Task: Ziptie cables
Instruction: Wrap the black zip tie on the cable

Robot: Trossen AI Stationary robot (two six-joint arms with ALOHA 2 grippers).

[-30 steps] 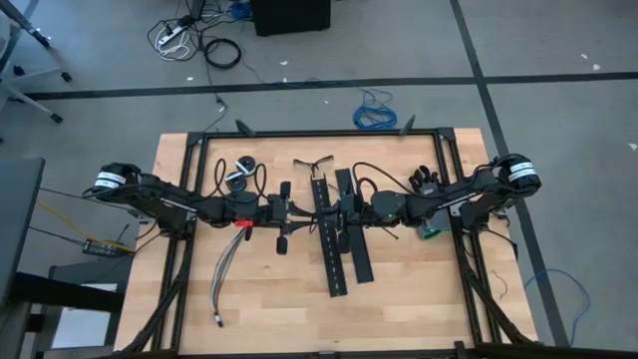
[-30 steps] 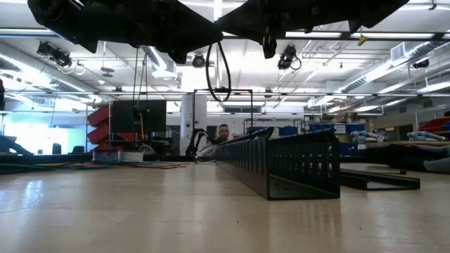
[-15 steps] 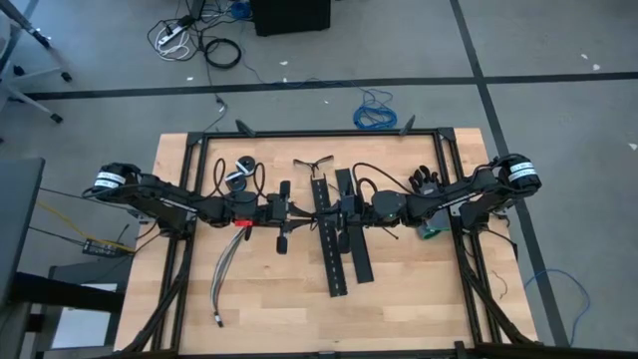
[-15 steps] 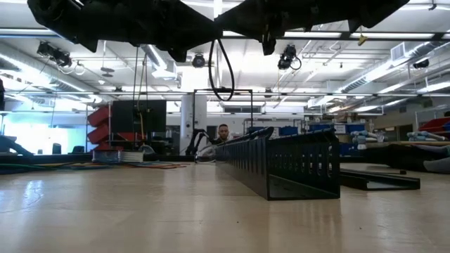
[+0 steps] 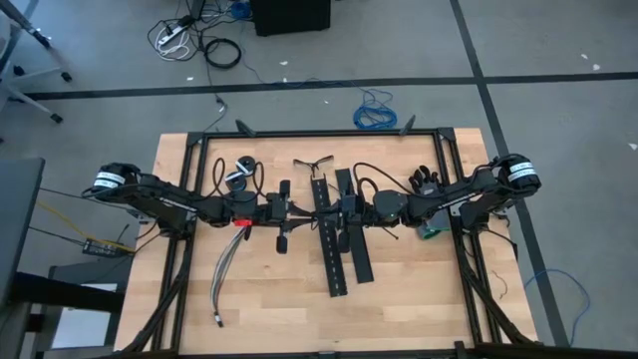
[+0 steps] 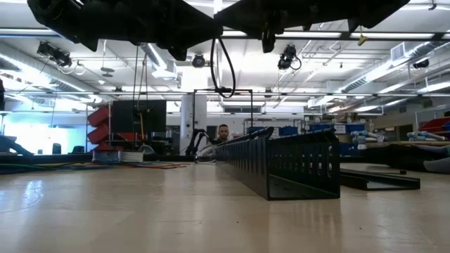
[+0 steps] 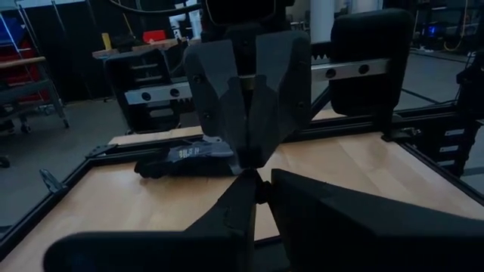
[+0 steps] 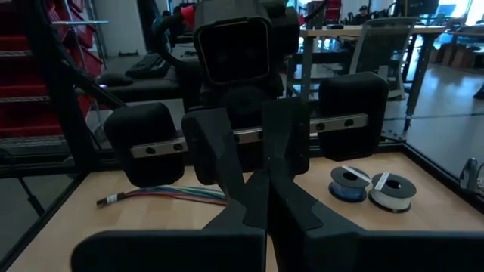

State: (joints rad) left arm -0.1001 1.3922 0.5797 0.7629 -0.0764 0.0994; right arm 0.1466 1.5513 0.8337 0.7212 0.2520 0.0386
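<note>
A wooden table fills the middle of the high view, ringed by a black frame. The left arm reaches in from the left and the right arm from the right, and they meet above the table's centre. In the low view both hang well clear of the wood. Beneath the meeting point two wide black strips lie side by side, running from far to near. The left one stretches closer to the near edge. The cables lie on the left half of the table, on the near side of the left arm. It is a pale bundle curving from beside a red marking on that arm down toward the near edge, with no gripper on it. The left gripper points right, its fingers drawn together. Whether anything thin sits between them cannot be told. The right gripper points left, over the strips, with its fingers pressed closed and nothing visible between them. In both wrist views the two grippers stand tip to tip, touching or almost so. Two small spools sit at the far left, just beyond the left arm. A teal object shows under the right arm.
</note>
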